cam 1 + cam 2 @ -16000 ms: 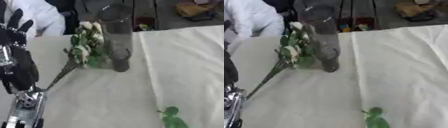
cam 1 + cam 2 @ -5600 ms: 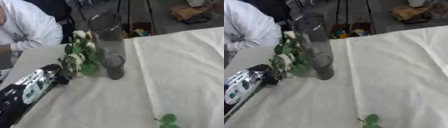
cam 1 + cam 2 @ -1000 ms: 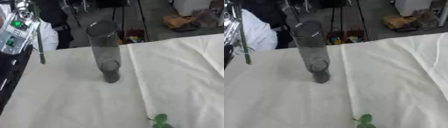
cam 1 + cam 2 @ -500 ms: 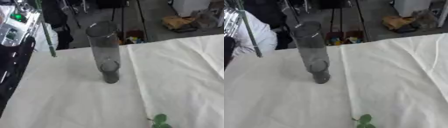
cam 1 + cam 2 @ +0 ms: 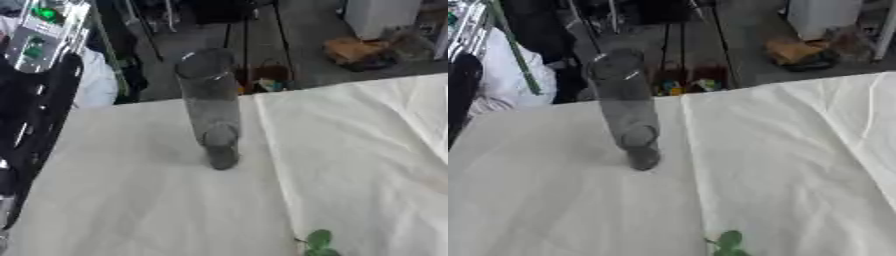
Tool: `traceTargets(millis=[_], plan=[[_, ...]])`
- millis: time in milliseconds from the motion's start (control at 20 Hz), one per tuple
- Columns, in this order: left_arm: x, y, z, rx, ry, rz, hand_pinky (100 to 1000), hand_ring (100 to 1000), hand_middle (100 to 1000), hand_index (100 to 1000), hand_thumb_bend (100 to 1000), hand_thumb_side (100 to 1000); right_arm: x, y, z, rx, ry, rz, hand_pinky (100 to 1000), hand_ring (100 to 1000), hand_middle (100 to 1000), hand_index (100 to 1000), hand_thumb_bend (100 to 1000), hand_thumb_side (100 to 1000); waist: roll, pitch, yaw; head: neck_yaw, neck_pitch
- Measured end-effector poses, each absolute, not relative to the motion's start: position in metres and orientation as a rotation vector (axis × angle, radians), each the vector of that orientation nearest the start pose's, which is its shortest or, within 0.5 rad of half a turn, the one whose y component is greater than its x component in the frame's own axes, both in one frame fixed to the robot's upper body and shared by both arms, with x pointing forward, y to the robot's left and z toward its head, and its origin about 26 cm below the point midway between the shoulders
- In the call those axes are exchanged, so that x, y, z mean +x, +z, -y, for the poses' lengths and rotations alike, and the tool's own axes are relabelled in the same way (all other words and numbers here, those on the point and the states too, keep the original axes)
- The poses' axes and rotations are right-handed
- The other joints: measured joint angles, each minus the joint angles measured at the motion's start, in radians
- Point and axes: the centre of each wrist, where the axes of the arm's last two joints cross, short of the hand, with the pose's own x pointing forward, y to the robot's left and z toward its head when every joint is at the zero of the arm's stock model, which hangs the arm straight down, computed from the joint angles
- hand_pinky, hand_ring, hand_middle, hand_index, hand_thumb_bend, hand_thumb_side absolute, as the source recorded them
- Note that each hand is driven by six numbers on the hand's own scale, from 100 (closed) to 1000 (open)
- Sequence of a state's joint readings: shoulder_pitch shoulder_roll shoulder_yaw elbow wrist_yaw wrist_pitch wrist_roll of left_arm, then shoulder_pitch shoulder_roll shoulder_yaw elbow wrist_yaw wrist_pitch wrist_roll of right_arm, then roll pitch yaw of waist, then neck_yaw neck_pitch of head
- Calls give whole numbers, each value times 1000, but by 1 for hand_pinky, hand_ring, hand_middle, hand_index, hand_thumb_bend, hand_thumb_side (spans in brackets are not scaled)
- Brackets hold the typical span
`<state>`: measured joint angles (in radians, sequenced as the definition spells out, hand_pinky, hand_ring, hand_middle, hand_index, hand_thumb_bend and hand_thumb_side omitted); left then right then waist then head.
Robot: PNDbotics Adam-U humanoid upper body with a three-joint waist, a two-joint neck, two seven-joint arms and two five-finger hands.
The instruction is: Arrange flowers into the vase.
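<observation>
A tall clear glass vase point(image 5: 210, 107) stands upright on the white cloth, a little left of centre. My left arm point(image 5: 35, 105), black with a silver panel, rises along the left edge and runs out past the top; its hand is out of view. Beside the arm a thin green flower stem point(image 5: 518, 57) hangs in the air, its lower end left of the vase's mouth and apart from it. The flower heads are cut off by the top edge. My right hand shows in neither view.
A small green sprig of leaves point(image 5: 317, 243) lies on the cloth at the bottom edge, right of centre. The white tablecloth point(image 5: 367, 165) has a fold line running down to the right of the vase. Behind the table are dark stands, a white-clothed person and clutter on the floor.
The hanging stem has risen and shifted right, closer to the vase's mouth. The left arm moved with it. The vase and the sprig have not moved.
</observation>
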<state>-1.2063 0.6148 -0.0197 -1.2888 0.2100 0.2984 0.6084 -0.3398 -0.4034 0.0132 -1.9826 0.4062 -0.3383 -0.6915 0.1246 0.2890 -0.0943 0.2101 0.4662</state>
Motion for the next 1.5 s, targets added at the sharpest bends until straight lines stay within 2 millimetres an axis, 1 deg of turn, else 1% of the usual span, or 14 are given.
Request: traceTargets(millis=[200,400,550,850,1000,1500], plan=[[410,438,-272,583,377,2273,100,100,100,100,100,515,304,213,267,916,80,-3243,643,643,519,635,100,973,3,0,0,9,8],[412,445,-266,557,412,2297,100,100,100,100,100,517,304,213,267,914,74,-3245,644,644,518,636,100,973,5,0,-4,13,13],[411,450,-260,527,437,2321,100,100,100,100,100,518,304,212,265,906,62,-3250,644,644,518,636,100,974,10,0,-9,18,15],[410,454,-250,469,480,2364,100,100,100,100,100,517,304,212,264,889,44,-3265,646,644,515,637,100,976,24,1,-29,36,15],[407,455,-246,441,505,2396,100,100,100,100,100,513,304,211,263,876,32,-3273,647,643,511,637,100,977,33,2,-37,45,7],[404,462,-240,414,545,2433,100,100,100,100,100,511,304,210,261,856,5,-3296,648,644,508,639,100,981,52,9,-43,58,3]])
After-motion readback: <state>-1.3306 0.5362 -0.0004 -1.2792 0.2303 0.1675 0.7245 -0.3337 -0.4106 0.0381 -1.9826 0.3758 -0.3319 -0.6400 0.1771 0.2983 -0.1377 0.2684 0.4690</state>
